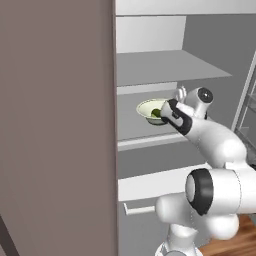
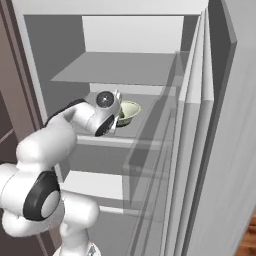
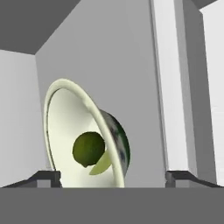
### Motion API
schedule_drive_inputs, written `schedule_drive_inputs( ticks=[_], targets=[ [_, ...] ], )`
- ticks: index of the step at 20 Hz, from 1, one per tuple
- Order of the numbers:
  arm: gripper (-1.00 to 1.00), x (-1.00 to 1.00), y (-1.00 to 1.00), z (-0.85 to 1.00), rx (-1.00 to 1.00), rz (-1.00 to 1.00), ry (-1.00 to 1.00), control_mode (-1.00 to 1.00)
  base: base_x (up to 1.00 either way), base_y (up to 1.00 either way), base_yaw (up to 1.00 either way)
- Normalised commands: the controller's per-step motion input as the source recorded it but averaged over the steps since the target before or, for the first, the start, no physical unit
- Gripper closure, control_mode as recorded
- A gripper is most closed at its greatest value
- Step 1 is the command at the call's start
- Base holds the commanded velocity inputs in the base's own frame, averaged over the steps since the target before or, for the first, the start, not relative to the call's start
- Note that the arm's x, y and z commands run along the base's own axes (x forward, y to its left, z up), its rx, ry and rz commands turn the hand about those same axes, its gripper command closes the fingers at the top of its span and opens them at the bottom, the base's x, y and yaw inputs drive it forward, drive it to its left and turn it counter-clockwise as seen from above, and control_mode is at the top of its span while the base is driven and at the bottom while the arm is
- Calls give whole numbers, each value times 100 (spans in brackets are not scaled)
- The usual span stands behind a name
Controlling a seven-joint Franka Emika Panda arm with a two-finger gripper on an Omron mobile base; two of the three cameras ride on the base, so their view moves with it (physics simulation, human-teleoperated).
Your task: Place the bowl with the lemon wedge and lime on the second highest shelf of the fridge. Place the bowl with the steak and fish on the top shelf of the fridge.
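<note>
On the second highest shelf (image 1: 145, 131), the released hand (image 3: 113, 177) straddled the bowl (image 1: 151, 110); careless withdrawal could tip it

- I see the bowl (image 1: 153, 111) sitting on the second highest shelf (image 1: 145, 131), taking its middle; bare shelf left of it and behind.
- Top shelf (image 1: 165, 67) hangs well overhead, so there is ample open space above the bowl rim.
- Tool (image 3: 113, 178) fingers spread wide, bowl wall between them.
- Cabinet side (image 1: 57, 125) blocks the left, fridge (image 2: 132, 35) door (image 2: 220, 150) crowds the right.
</note>
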Motion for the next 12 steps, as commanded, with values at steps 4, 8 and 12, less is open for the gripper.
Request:
schedule_drive_inputs(
  ticks=[4, 8, 12],
  targets=[
    [-100, -100, 0, 93, 0, 0, -2, -100, 0, 0, 0],
    [-100, -100, 3, 65, 0, 2, 0, -100, 0, 0, 0],
    [-100, -100, 0, 31, -3, 8, 0, -100, 0, 0, 0]
  ],
)
